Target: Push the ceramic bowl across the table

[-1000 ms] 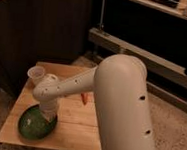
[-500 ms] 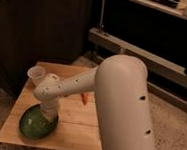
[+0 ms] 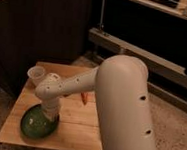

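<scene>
The round, shallow, glossy dark-green ceramic bowl (image 3: pixel 35 125) sits at the front-left corner of the light wooden plank tabletop (image 3: pixel 78 134), its rim lying a little inside the near edge. The robot's tool (image 3: pixel 50 116) comes down onto the bowl's right part and appears to touch it, but the bulky white arm (image 3: pixel 117 99) covers the contact, and whether the tool is open or closed cannot be told. The main risk seems to be the edge: a push toward the front or the left would likely slide the bowl off the tabletop onto the speckled floor (image 3: pixel 174 126), where ceramic could break. Because the tool presses off-centre, the bowl might also tip, or spin round the contact instead of travelling straight, and the glossy glaze could let the tool skid out over the rim. A push toward the back would send the bowl at the small translucent plastic cup (image 3: pixel 35 75), which stands near the far-left part of the tabletop and would probably topple easily. A small orange object (image 3: pixel 83 97) lies nearer the middle, apart from the bowl, out of the way of a rightward push. Counted: one bowl, one cup, one orange object, one tabletop, one arm with one tool.
</scene>
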Controlling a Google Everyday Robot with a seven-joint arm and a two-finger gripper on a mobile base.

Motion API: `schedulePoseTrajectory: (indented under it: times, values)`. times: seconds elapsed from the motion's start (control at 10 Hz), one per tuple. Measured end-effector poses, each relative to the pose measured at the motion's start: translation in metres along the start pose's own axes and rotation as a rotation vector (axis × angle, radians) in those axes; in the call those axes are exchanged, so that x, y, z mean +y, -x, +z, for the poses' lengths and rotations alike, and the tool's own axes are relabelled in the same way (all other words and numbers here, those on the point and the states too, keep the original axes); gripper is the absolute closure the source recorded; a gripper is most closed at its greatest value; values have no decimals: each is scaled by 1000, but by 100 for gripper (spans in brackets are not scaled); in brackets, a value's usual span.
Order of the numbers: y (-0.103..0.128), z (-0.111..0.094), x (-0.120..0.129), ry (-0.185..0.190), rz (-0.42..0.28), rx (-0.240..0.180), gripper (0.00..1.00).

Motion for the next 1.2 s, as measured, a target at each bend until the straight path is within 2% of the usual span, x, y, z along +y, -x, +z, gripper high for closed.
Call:
schedulePoseTrajectory:
  times: [1.2]
  values:
    - [-14, 0, -10, 17, 25, 37, 91]
